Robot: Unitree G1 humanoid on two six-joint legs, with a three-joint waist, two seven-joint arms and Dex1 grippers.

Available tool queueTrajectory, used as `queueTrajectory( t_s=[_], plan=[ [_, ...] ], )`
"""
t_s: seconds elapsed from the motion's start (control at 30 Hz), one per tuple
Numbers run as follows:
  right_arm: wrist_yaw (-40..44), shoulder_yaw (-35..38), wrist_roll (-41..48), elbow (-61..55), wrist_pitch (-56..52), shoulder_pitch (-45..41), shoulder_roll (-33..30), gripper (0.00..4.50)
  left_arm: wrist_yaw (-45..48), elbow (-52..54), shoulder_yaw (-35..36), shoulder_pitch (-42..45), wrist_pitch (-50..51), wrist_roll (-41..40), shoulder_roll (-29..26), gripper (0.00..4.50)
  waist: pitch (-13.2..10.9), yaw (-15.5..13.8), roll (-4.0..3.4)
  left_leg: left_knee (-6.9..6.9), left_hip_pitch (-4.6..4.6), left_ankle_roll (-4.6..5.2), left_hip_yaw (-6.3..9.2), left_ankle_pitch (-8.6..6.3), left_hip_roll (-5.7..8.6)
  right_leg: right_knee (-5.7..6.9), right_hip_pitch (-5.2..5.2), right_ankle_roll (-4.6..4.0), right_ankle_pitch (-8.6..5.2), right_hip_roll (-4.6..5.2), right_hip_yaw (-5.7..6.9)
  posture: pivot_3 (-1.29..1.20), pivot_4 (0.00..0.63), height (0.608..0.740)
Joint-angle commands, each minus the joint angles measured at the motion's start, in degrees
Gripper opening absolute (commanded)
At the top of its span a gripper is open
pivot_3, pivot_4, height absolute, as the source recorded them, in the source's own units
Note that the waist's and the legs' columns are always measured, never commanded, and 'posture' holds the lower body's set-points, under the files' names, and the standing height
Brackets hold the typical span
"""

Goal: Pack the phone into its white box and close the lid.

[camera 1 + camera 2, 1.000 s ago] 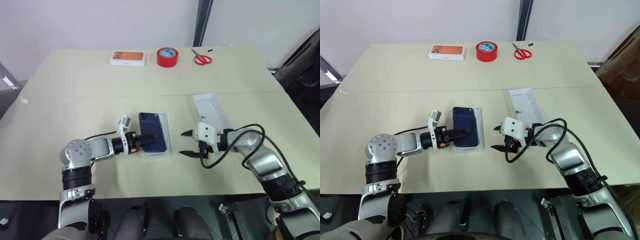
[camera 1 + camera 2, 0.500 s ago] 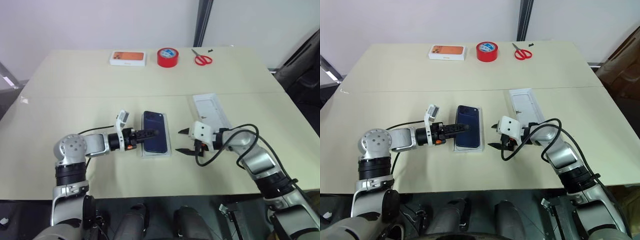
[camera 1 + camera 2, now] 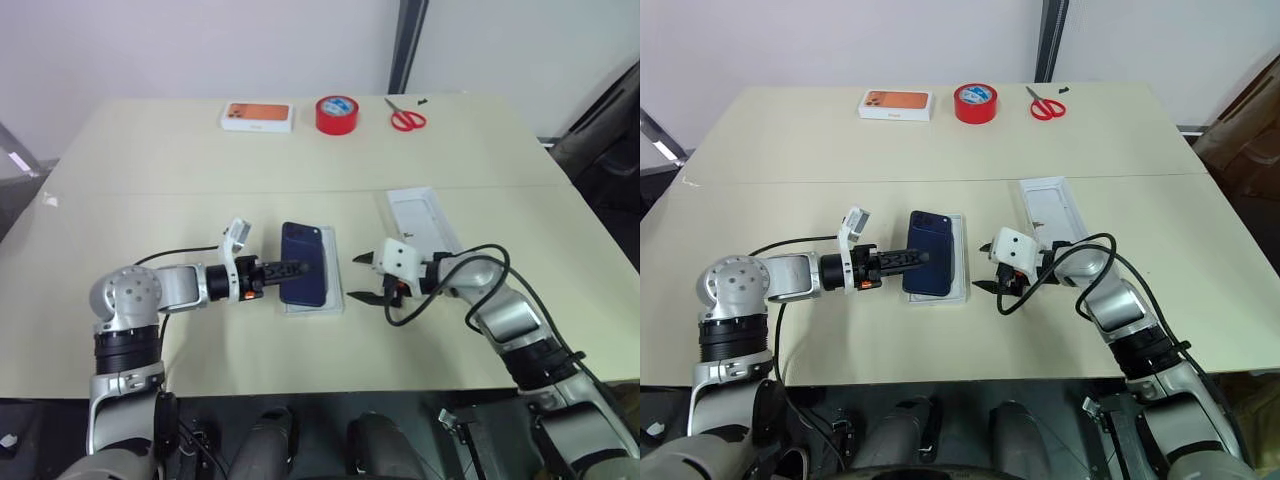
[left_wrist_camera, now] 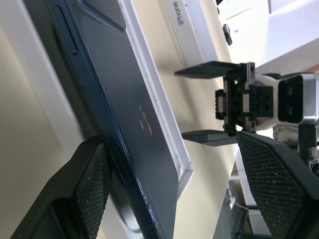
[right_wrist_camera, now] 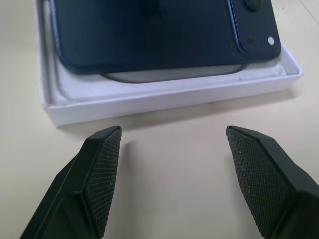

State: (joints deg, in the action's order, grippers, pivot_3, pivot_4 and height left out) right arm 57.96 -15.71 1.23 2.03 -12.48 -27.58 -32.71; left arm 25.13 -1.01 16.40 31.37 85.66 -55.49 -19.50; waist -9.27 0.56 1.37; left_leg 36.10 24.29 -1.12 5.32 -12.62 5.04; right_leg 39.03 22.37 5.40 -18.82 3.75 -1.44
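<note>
The dark navy phone (image 3: 305, 276) lies back up in the white box (image 3: 334, 298) at mid-table. It sits askew, with its left edge riding up over the box's left wall. My left gripper (image 3: 290, 269) reaches in from the left and is open. One finger (image 4: 92, 181) rests against the phone's left edge, and the other is well apart from it. My right gripper (image 3: 362, 278) hovers just right of the box, open and empty, facing the box wall (image 5: 164, 97). The lid (image 3: 422, 218) lies hollow side up on the table behind the right gripper.
Along the table's far edge stand a white box with an orange picture (image 3: 258, 116), a red tape roll (image 3: 336, 113) and red scissors (image 3: 405, 118). A black cable loops beside my right wrist (image 3: 470, 270).
My left gripper's jaws have spread wider at the phone's left edge. The right gripper stays just right of the box.
</note>
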Motion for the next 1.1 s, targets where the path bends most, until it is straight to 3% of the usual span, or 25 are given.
queueTrajectory(
  t_s=[0.03, 0.3, 0.43, 0.73, 1.1],
  plan=[
    [-0.2, 0.2, 0.0, -0.5, 0.8, -1.2, 0.4, 3.53, 0.6, 1.2, -0.4, 1.6, -0.3, 0.0, -0.9, 3.99, 0.0, 0.1, 0.0, 0.0, 0.0, 0.0, 0.0, 0.0, 0.0, 0.0, 0.0, 0.0, 0.0, 0.0, 0.0, 0.0, 0.15, 0.734],
    [-0.6, 0.4, -0.1, 0.0, 1.0, -1.4, 0.5, 3.53, 1.9, 2.2, -2.9, 1.8, -0.3, 0.6, -3.8, 3.99, 0.0, 0.2, -0.01, -0.02, 0.0, 0.0, 0.0, 0.0, -0.01, 0.03, 0.05, 0.0, 0.0, -0.01, -0.01, 0.0, 0.15, 0.734],
    [-0.7, 0.3, -0.3, 0.9, 1.2, -1.9, 1.0, 3.53, 3.3, 5.6, -9.9, 0.7, -1.3, 3.3, -6.5, 3.99, 0.0, 0.2, -0.02, -0.02, 0.01, 0.0, -0.01, 0.0, 0.0, 0.03, 0.04, 0.0, 0.0, 0.0, -0.03, 0.0, 0.15, 0.734],
    [-0.6, 0.4, -0.7, 1.4, 1.7, -2.1, 1.2, 3.53, 1.1, 4.2, -4.2, 3.3, -0.7, 2.7, -5.0, 3.99, 0.0, 0.3, -0.04, -0.01, 0.01, 0.0, -0.01, 0.0, -0.01, 0.05, 0.06, 0.0, 0.0, -0.01, -0.02, 0.0, 0.15, 0.734],
    [-0.8, 0.2, -1.0, 1.9, 2.3, -2.1, 1.5, 3.53, 0.6, 7.5, -2.3, 1.0, 3.0, 2.3, -6.0, 3.99, 0.0, 0.1, -0.04, 0.02, 0.01, 0.0, -0.01, 0.01, -0.01, 0.07, 0.06, 0.0, 0.0, -0.01, -0.02, 0.0, 0.15, 0.734]
  ],
)
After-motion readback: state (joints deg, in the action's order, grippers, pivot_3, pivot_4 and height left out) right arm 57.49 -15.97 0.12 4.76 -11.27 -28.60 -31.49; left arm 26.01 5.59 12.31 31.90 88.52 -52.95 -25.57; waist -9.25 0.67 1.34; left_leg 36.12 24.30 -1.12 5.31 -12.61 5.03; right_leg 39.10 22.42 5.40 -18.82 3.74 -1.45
